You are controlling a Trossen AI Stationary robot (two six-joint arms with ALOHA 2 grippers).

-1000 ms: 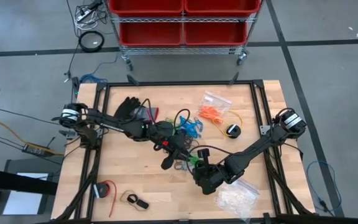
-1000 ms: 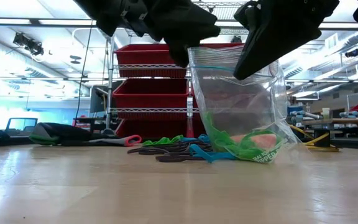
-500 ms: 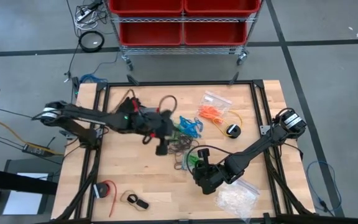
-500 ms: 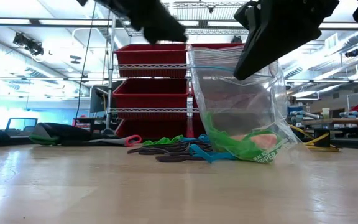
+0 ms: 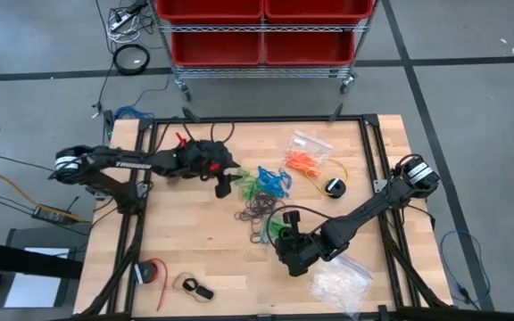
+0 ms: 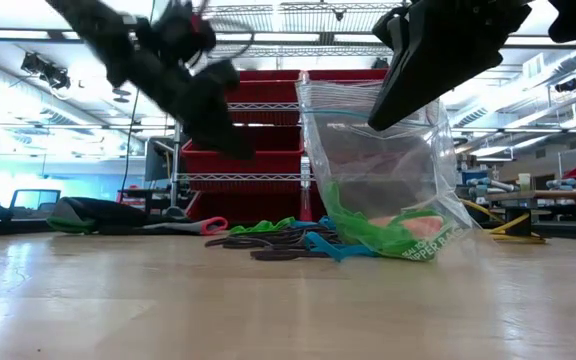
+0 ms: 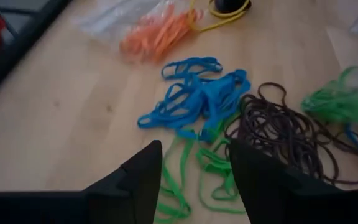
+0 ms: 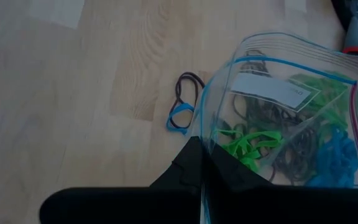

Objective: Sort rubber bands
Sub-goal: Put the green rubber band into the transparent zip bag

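Sitting mid-frame on the worktop [image 5: 194, 241], the rubber bands [image 5: 261, 192] are light, limp and tangled; pinch one strand. Left fingers [image 7: 194, 180] hover wide above; right fingers [image 8: 201, 165] pinch the bag [image 8: 291, 106] rim.

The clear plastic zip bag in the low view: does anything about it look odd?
Nothing damaged. The clear plastic zip bag stands upright only because the right end effector pinches its rim; thin green rubber bands lie inside it.
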